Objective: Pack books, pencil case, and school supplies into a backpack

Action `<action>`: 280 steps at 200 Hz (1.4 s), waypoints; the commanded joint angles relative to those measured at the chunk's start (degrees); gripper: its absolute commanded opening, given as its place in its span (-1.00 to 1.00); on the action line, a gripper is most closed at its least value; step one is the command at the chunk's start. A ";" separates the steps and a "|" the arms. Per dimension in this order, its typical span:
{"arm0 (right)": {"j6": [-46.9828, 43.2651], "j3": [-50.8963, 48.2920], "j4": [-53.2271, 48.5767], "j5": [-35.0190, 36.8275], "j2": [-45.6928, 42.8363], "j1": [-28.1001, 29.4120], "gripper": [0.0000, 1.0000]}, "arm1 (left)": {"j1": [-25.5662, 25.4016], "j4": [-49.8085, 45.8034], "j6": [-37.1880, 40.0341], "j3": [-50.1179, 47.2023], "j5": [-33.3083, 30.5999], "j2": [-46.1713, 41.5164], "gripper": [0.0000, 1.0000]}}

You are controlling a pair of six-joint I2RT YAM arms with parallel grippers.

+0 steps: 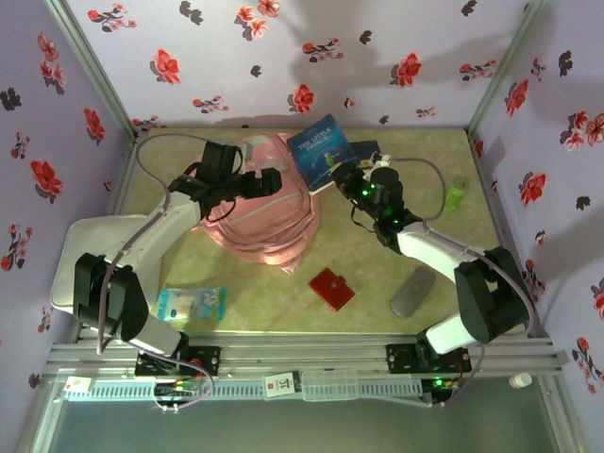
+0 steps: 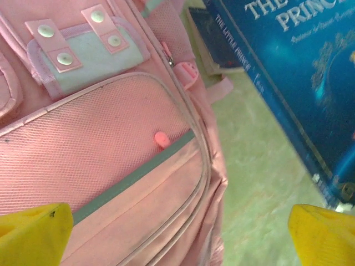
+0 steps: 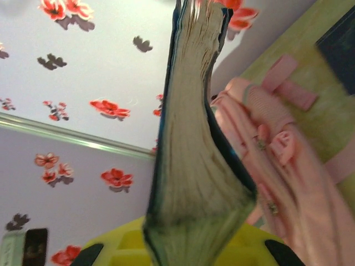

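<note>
The left end effector (image 1: 267, 181) hangs wide open over the pink backpack (image 1: 269, 231), which lies by the worktop's (image 1: 368, 260) far edge, left of centre. The right end effector (image 1: 353, 181) pinches the blue starry book (image 1: 321, 149), raised just beside the backpack. The red square piece (image 1: 331, 288) and the grey pouch (image 1: 412, 292) lie towards the near edge

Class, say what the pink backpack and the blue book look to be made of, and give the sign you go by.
The backpack: soft woven fabric, matte, probably synthetic; fine mesh weave and stitched piping show. The blue book: paper, with a smooth, slightly glossy cover; bare page edges show.
</note>
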 commanded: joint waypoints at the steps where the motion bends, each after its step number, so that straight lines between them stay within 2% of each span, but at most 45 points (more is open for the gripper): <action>1: -5.26 -1.10 -2.77 3.50 -4.29 -1.16 -0.98 | -2.55 -7.54 13.10 3.22 -4.67 0.96 0.99; 46: -6.52 -3.64 -6.30 6.41 -7.55 -2.65 -0.95 | -8.90 -16.29 28.11 8.30 -13.99 9.50 0.97; 74: -6.24 -4.11 -6.43 6.32 -7.67 -3.19 -0.94 | -11.44 -20.51 32.75 12.28 -19.91 16.10 0.79; 109: -5.70 -4.41 -6.36 6.06 -7.31 -3.30 -0.93 | -12.37 -22.21 34.43 15.33 -22.71 21.03 0.46; 128: -5.29 -4.82 -5.86 5.82 -7.06 -3.39 -0.92 | -12.91 -23.82 35.52 16.87 -22.78 22.97 0.38; 234: -5.62 -5.52 -3.06 4.04 -7.33 -3.47 -0.87 | -15.29 -26.90 39.56 23.79 -32.26 31.23 0.27; 257: -5.88 -5.71 -3.32 4.37 -7.55 -3.43 -0.87 | -15.65 -26.82 39.62 24.83 -34.02 32.21 0.14; 280: -5.88 -6.11 -3.71 5.12 -7.89 -3.65 -0.87 | -15.80 -26.46 39.57 25.01 -34.59 31.66 -0.13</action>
